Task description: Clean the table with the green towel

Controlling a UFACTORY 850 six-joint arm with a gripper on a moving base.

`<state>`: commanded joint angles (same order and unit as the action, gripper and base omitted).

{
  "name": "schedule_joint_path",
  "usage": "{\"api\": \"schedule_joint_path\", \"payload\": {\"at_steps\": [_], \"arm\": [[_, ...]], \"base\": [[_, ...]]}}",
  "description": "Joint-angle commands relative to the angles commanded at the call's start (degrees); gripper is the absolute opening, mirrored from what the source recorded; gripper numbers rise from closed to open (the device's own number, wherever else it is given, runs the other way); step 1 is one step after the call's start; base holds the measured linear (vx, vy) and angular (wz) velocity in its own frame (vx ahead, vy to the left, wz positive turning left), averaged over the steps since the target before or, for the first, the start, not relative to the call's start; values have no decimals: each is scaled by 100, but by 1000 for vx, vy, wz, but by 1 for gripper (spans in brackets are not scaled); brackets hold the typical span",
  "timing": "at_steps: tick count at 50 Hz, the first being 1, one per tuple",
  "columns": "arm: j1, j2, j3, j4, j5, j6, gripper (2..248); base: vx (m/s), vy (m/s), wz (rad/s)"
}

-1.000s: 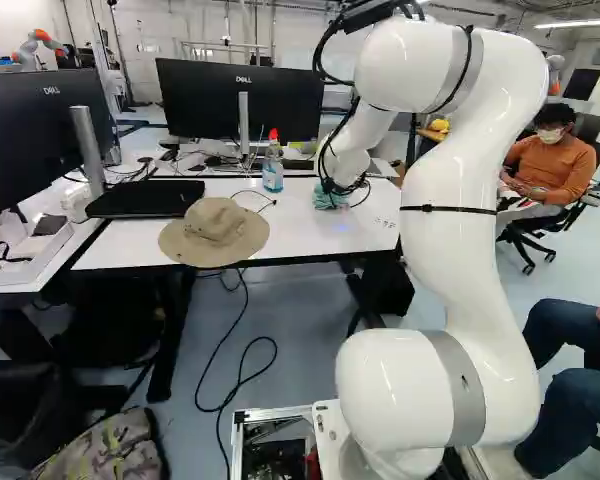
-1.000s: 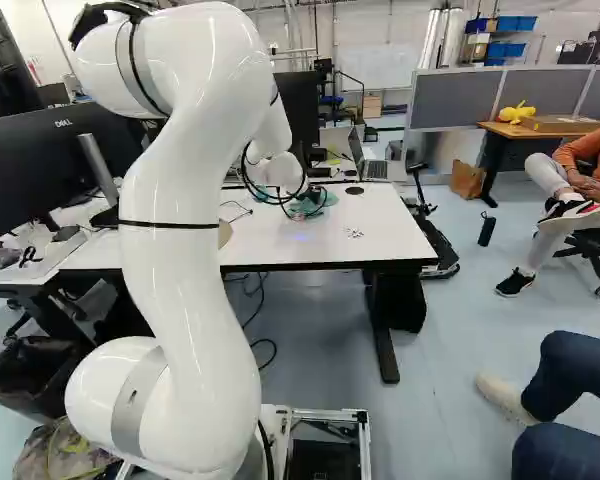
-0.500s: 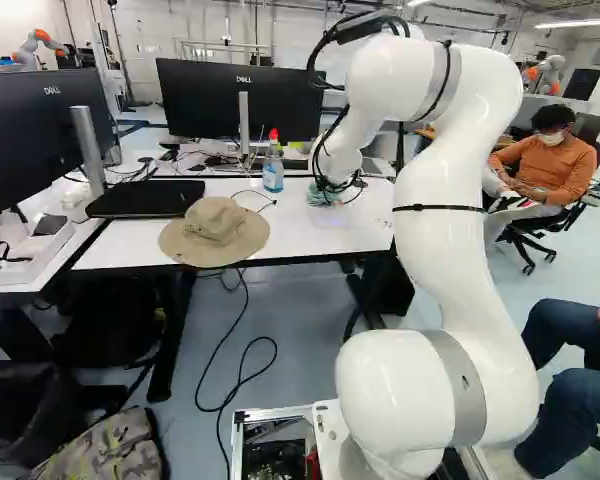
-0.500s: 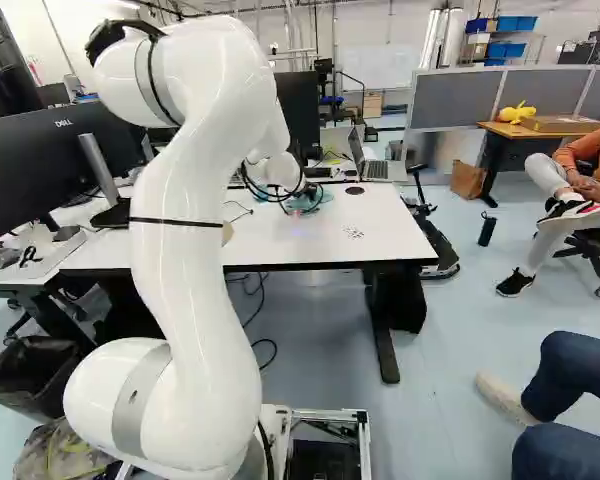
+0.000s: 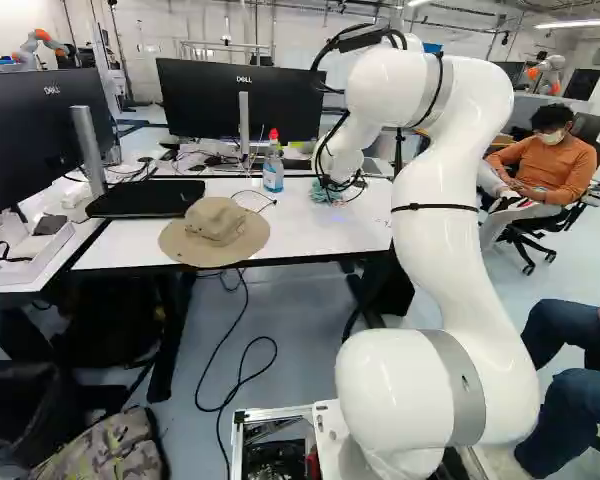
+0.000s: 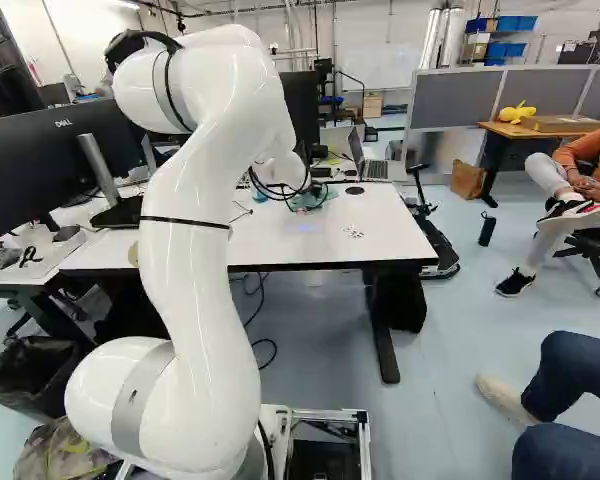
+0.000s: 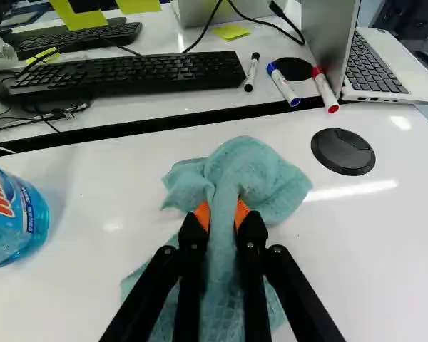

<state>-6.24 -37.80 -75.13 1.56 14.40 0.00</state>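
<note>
Arm (image 5: 432, 205) and towel (image 7: 250, 167) shifted towards far edge of table (image 6: 390, 220). Gripper (image 7: 222, 215) clamped on towel. Wiping seems underway; marks (image 6: 353, 233) remain.

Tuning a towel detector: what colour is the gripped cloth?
The towel is light teal, clearest in the wrist view.

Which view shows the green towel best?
Wrist view: the towel lies in plain sight there, bunched on the white tabletop, its middle pinched in the gripper. Both base views show just a small teal patch under the arm's far end.
</note>
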Motion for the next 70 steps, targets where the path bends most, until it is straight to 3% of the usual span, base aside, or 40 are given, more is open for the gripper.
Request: {"api": "schedule_joint_path", "payload": {"at_steps": [16, 40, 60, 70], "arm": [[117, 337, 278, 0, -217, 0, 57], [377, 1106, 950, 0, -1293, 0, 57], [432, 1894, 1643, 0, -1934, 0, 57], [436, 1954, 1668, 0, -2015, 0, 57]], "base": [[0, 0, 0], [0, 0, 0], [0, 0, 0], [0, 0, 0]]}}
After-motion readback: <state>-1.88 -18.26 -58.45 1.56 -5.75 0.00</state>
